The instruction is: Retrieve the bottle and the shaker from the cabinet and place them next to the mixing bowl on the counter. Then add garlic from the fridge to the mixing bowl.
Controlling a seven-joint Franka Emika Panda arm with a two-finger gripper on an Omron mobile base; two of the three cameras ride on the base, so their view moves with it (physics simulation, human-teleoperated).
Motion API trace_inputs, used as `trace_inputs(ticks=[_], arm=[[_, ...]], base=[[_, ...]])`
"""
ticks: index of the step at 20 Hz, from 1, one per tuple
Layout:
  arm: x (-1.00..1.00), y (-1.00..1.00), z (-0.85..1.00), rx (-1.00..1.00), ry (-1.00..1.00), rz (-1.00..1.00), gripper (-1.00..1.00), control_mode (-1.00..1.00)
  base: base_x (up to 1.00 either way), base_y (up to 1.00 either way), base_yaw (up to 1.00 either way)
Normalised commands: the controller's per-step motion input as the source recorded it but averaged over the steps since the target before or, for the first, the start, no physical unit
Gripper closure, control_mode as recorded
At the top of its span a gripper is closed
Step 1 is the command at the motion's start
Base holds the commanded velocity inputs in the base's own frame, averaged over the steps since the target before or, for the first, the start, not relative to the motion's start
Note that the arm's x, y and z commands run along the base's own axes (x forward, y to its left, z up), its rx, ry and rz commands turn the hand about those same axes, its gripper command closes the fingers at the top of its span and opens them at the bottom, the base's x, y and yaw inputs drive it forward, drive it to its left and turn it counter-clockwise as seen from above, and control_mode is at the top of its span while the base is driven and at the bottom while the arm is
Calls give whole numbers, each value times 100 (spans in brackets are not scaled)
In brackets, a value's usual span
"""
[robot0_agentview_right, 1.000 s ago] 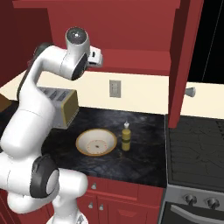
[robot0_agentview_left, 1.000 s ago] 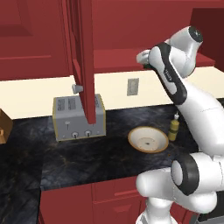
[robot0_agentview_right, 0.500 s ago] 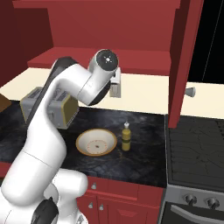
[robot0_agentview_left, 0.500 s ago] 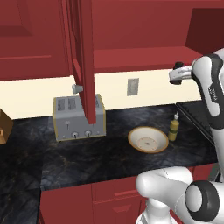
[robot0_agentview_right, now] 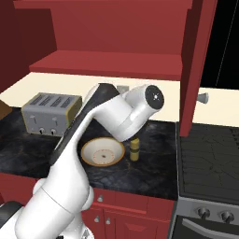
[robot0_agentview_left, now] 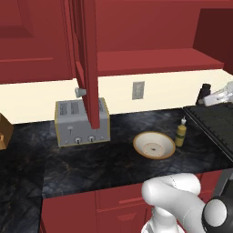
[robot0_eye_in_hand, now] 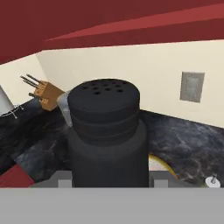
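Observation:
My gripper is shut on the black shaker, held in the air at the far right, above the stove's edge and up-right of the bottle. In the hand view the shaker stands upright between my fingers, its holed cap on top. The olive-yellow bottle stands on the black counter, just right of the mixing bowl. From the right base view the bowl lies beside the bottle, whose top my arm hides. The red cabinet stands open above. The garlic and the fridge are out of view.
The open cabinet door hangs over the toaster. A second open door with a round knob juts out above the stove. A knife block stands at the counter's far end. An outlet is on the wall.
My arm has swung right from in front of the cabinet, carrying the shaker to the far right above the stove's edge. The bottle and the bowl have stayed put.

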Motion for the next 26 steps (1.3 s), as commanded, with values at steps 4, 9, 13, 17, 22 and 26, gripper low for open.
trace_inputs(ticks=[4,9,13,17,22,26], arm=[[-12,-15,-68,0,-11,28,100,-100],[-7,-1,-37,0,-11,25,100,-100],[-6,0,-31,0,-3,19,100,-100],[0,7,-44,0,-1,20,100,-100],[0,0,-78,0,0,19,100,-100],[3,-1,-77,0,0,14,100,-100]], base=[[0,0,0],[0,0,0],[0,0,0],[0,0,0],[0,0,0],[0,0,0]])
